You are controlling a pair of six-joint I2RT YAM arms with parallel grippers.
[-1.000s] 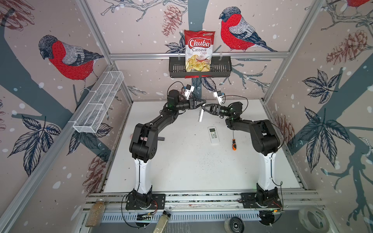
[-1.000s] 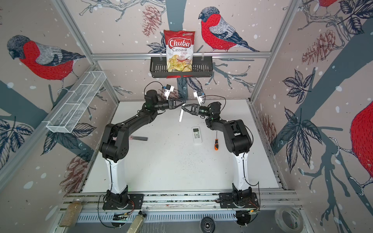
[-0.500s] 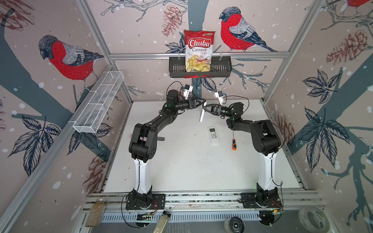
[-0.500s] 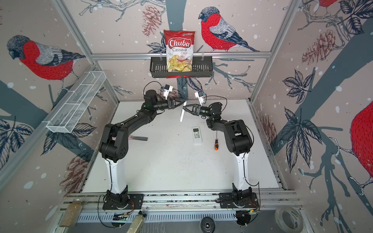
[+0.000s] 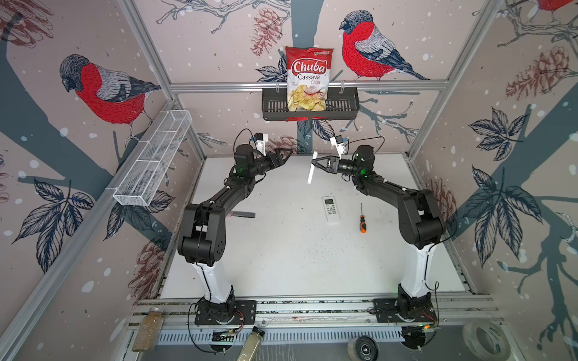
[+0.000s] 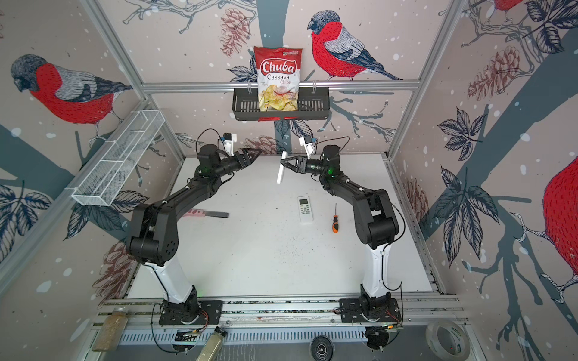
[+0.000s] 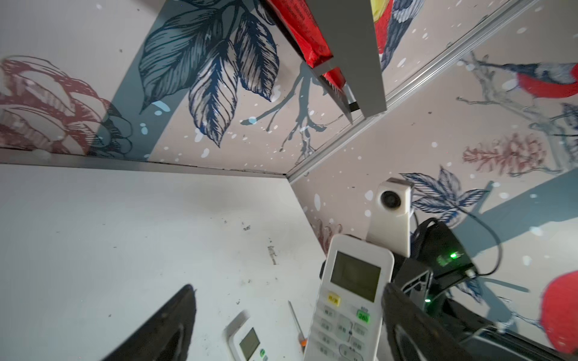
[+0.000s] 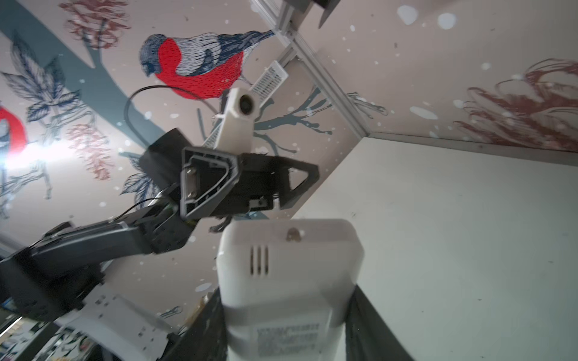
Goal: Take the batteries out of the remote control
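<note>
My right gripper (image 5: 313, 162) (image 6: 282, 162) is shut on a white remote control (image 5: 310, 176) (image 6: 279, 177) and holds it upright above the back of the table. In the right wrist view its back (image 8: 287, 268) sits between my fingers (image 8: 372, 322), label side showing. My left gripper (image 5: 288, 154) (image 6: 258, 153) stands open a short way to the left of it, touching nothing. In the left wrist view the remote's screen and buttons (image 7: 350, 297) face me, near one finger (image 7: 416, 328). The batteries are out of view.
A second white remote (image 5: 331, 209) (image 7: 247, 340) lies face up on the table, with an orange-and-black screwdriver (image 5: 362, 220) to its right. A dark flat strip (image 5: 242, 214) lies by the left arm. A black basket (image 5: 341, 107) holds a chips bag; a wire basket (image 5: 153, 162) hangs left.
My left gripper was at the held remote a second ago; it has opened and drawn back to the left. The right gripper keeps the remote in the same place.
</note>
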